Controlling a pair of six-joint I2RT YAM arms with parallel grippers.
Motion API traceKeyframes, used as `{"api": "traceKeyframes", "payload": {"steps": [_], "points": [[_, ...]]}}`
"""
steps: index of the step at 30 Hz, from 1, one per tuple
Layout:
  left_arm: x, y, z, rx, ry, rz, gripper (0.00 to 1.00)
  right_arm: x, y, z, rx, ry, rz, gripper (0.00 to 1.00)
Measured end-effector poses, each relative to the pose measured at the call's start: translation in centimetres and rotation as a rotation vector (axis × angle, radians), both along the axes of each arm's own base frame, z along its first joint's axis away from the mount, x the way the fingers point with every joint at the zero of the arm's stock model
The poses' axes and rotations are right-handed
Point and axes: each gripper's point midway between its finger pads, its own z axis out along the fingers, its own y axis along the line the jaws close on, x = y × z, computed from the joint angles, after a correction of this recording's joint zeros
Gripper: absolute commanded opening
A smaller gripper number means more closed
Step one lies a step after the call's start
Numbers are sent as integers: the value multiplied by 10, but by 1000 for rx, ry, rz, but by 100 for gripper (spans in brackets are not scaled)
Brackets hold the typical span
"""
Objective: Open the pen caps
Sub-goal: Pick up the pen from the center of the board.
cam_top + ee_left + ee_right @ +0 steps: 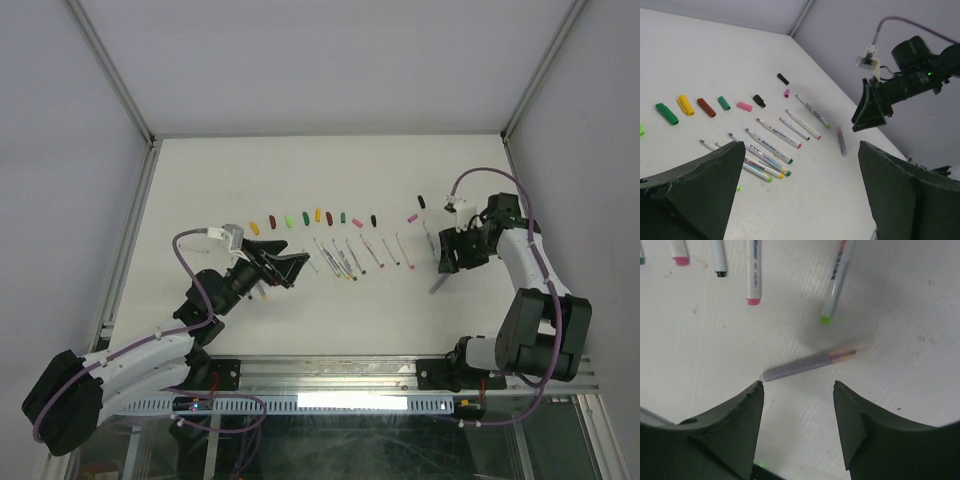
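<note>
White table (220, 170): left gripper high, left fingers (695, 190) wide apart; right arm (530, 265) folded, right fingers (730, 435) apart over blurred pen (810, 361).

Table (250, 170) surf. is seen as matt white, finely ribbed. Pen caps (705, 107) & pen barrels (780, 134) are taken as smooth plastic, sl. glossy. Right gripper (797, 383) fingers (725, 435): dark, matt, rough-edged.

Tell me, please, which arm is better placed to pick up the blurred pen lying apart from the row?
Probably the right: the right gripper, open, hangs just over that pen; the left gripper sits beyond the row.
</note>
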Motion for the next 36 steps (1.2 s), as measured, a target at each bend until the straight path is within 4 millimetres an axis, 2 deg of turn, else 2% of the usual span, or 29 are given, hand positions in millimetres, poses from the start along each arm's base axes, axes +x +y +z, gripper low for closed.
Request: {"api": "traceKeyframes", "payload": {"steps": [4, 6, 16, 20, 26, 31, 36], "points": [[-4, 7, 16, -55, -27, 15, 99, -1, -8, -19, -29, 84, -98, 59], [-5, 9, 18, -67, -30, 20, 99, -1, -11, -28, -41, 125, -129, 59], [-3, 9, 2, -56, 23, 32, 99, 0, -13, -50, -87, 193, -162, 57], [-2, 9, 2, -56, 25, 33, 99, 2, -12, -57, -111, 210, -163, 55], [-2, 9, 2, -57, 26, 33, 99, 7, -15, -59, -164, 200, -164, 42], [-2, 9, 2, -57, 26, 33, 99, 9, -22, -61, -204, 190, -176, 37], [-2, 9, 1, -56, 26, 33, 99, 11, -32, -61, -261, 176, -176, 21]]}}
